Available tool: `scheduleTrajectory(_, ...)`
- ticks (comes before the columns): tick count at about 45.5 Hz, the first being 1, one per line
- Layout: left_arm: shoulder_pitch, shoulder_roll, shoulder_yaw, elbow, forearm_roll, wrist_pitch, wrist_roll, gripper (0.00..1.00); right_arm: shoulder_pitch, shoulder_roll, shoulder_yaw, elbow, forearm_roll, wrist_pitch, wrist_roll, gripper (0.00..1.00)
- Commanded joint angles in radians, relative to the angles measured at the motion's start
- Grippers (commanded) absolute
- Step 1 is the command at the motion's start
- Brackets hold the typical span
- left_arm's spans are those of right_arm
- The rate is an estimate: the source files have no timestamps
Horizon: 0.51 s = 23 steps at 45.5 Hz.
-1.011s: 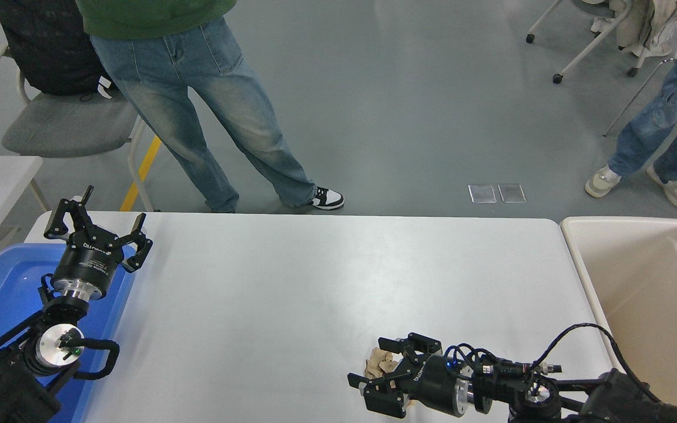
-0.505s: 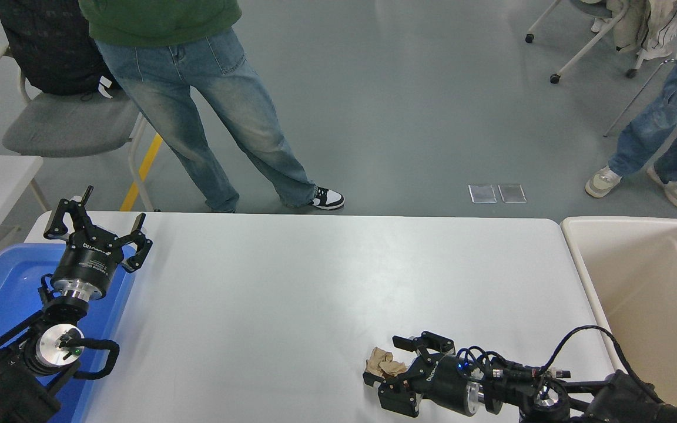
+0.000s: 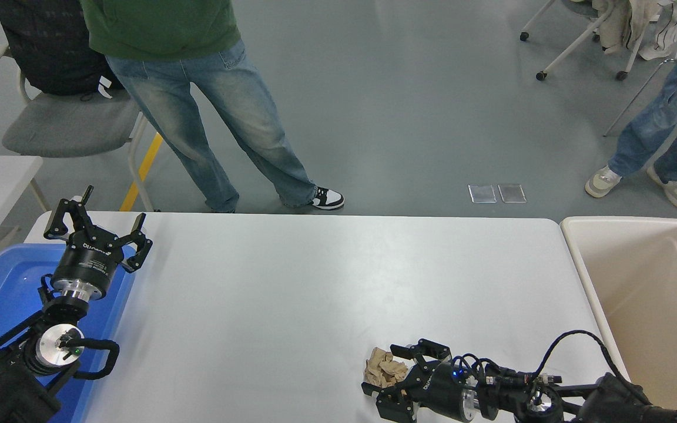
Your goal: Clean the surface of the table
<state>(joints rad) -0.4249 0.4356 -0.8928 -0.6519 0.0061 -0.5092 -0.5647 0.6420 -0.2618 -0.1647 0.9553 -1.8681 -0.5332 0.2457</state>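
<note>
The table surface (image 3: 291, 282) is a wide matte white top with rounded corners. A crumpled tan paper wad (image 3: 384, 368) lies on it near the front edge, right of centre. My right gripper (image 3: 394, 372) lies low on the table at the bottom right, open, with one finger above and one below the wad's right side. My left gripper (image 3: 94, 229) is parked at the lower left, open and empty, above the blue bin.
A blue bin (image 3: 3, 294) sits at the table's left end, a beige bin (image 3: 650, 294) at its right end. A person in jeans (image 3: 221, 129) stands at the far edge. Another person's legs (image 3: 662, 135) and chairs are further back.
My right gripper has drawn back to the right and toward the front edge. The wad, half covered by the fingers before, now lies mostly exposed at their tips.
</note>
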Motion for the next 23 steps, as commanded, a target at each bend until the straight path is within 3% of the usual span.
scheduleTrajectory(1,0.000,0.000,0.000,0.000,0.000,0.000,0.000,0.99,-0.001,0.018,-0.004,-0.038,0.000,-0.011,0.001,0.99)
scheduleTrajectory(23,0.000,0.000,0.000,0.000,0.000,0.000,0.000,0.99,-0.004,0.009,-0.024,-0.053,0.015,-0.017,0.101,0.99)
